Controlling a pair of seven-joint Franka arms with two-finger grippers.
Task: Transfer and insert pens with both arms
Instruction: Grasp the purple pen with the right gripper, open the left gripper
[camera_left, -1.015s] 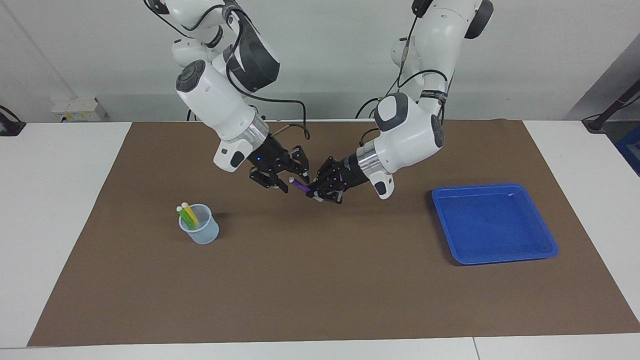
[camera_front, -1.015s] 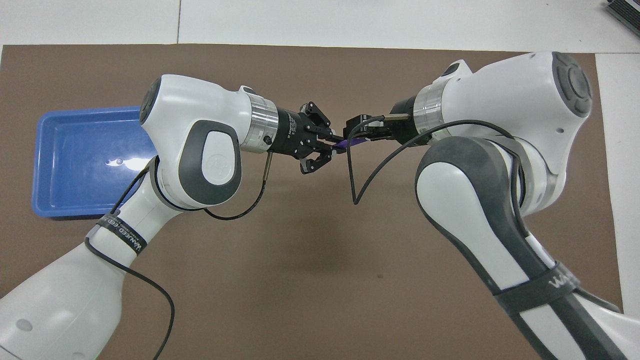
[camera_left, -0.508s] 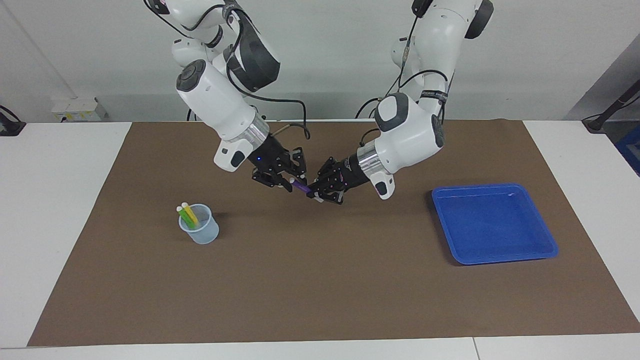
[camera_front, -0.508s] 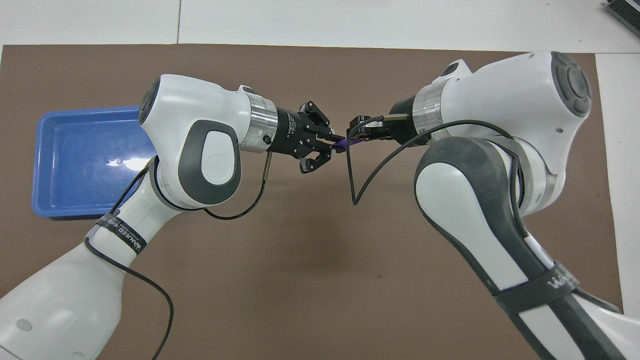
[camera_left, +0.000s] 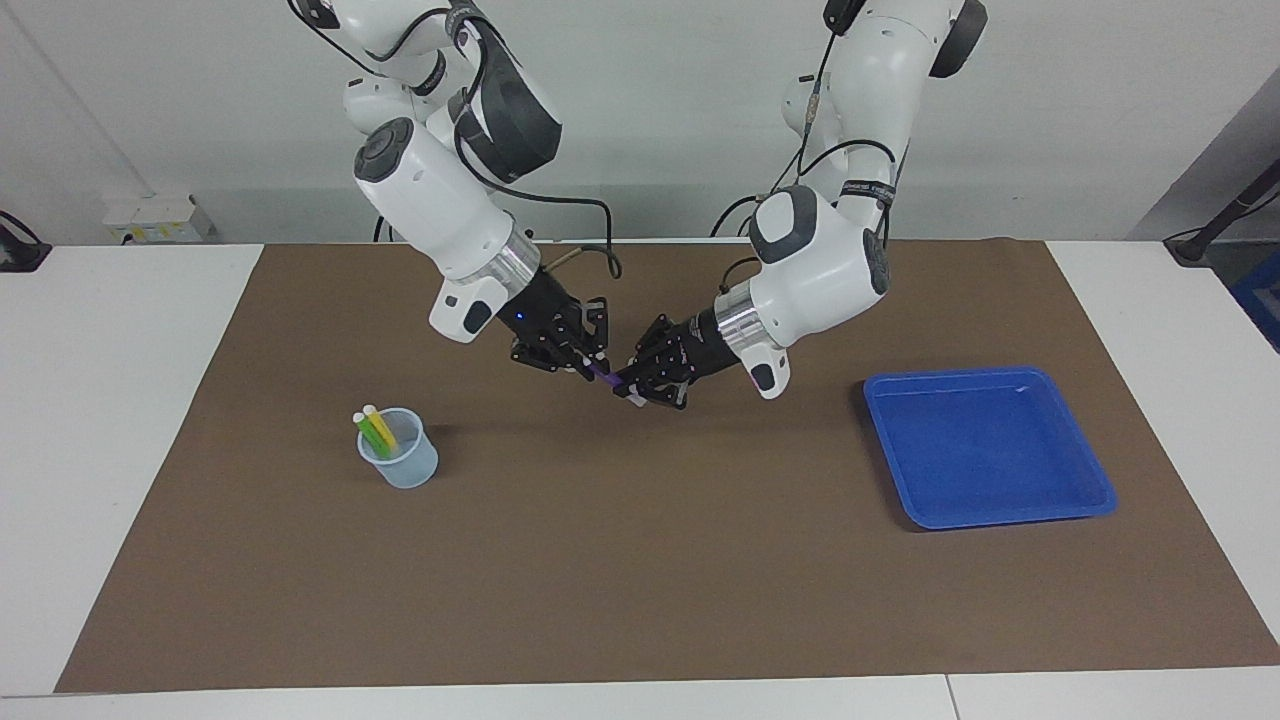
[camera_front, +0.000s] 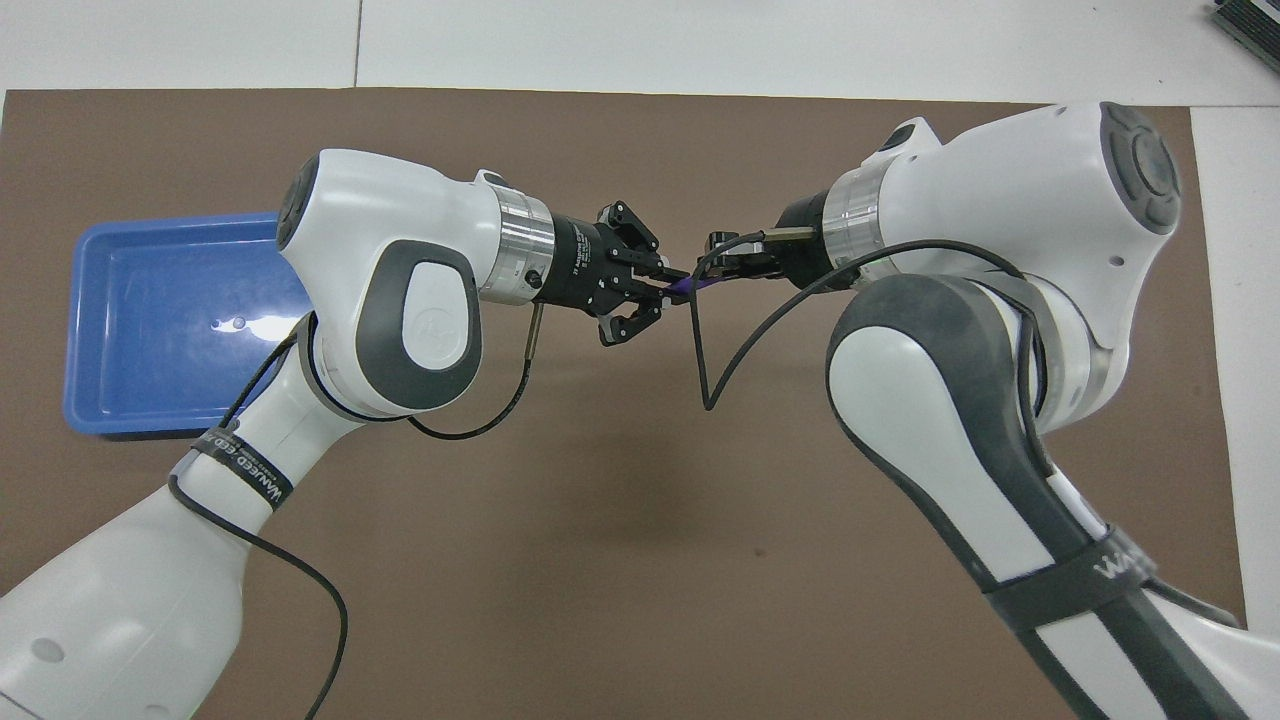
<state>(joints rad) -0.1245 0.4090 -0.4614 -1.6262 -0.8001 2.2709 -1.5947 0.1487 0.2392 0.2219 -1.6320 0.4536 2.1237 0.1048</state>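
Over the brown mat (camera_left: 640, 560), both grippers clamp one purple pen (camera_left: 604, 373) (held in the air). Left gripper (camera_left: 632, 381) grips one end, right gripper (camera_left: 586, 367) the other.

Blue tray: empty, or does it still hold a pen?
Empty. The blue tray shows only its bare floor in both views. The purple pen is up between the two hands.

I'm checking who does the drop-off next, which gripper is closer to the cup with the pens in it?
Right. The right gripper is over the mat on the cup's side of the handover, shut on the purple pen; the left gripper, also shut on it, is toward the blue tray.
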